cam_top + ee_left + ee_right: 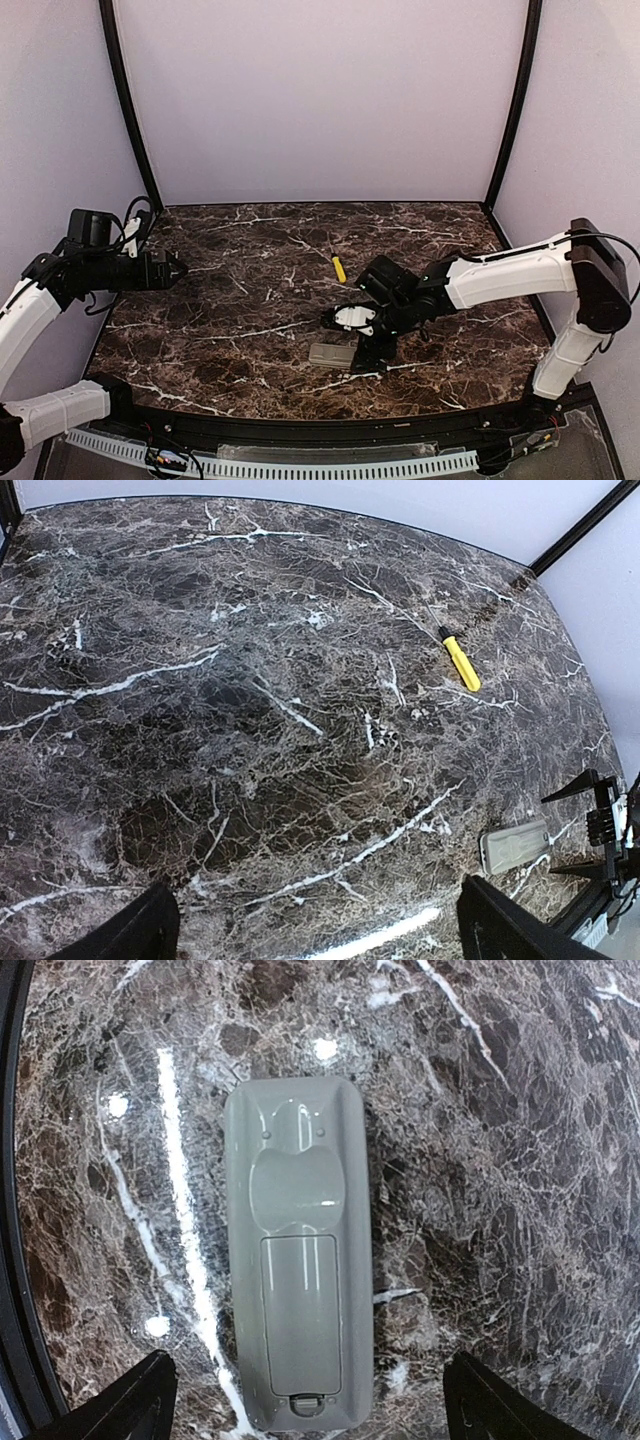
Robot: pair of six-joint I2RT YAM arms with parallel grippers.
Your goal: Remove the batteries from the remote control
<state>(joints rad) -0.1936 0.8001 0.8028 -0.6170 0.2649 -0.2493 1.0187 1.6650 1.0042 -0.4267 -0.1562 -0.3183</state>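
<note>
The dark brown marble-patterned table with white veins (250, 300) carries everything. By my reading, the white-and-black left arm (40, 300) sits back at the table's 9 o'clock edge to leave the working area free. Its left gripper (315, 895) hangs over bare marble with fingers spread wide and nothing between them.

The white-and-black right arm (500, 275) reaches in from 3 o'clock and tips its right gripper (307, 1360) down over the work. Its fingers are spread to either side of the remote's width, gripping nothing, which looks like lining up for a grasp or a push on the back panel.

The slim flat grey-beige plastic remote control (297, 1260) lies flat near the table's 6 o'clock edge, a little right of centre. It lies back face up, probably so the battery bay can be reached from above. In the top view its long axis runs roughly 9 to 3. In the right wrist view it runs 12 to 6, with the bay end pointing to 6.

The yellow-handled screwdriver (339, 268) lies apart, towards 12 from the remote, untouched.

The flat grey rectangular battery cover (300, 1310) is still seated, its small latch tab (303, 1400) at the 6 o'clock end. The batteries are therefore hidden, and unloading has not begun
</note>
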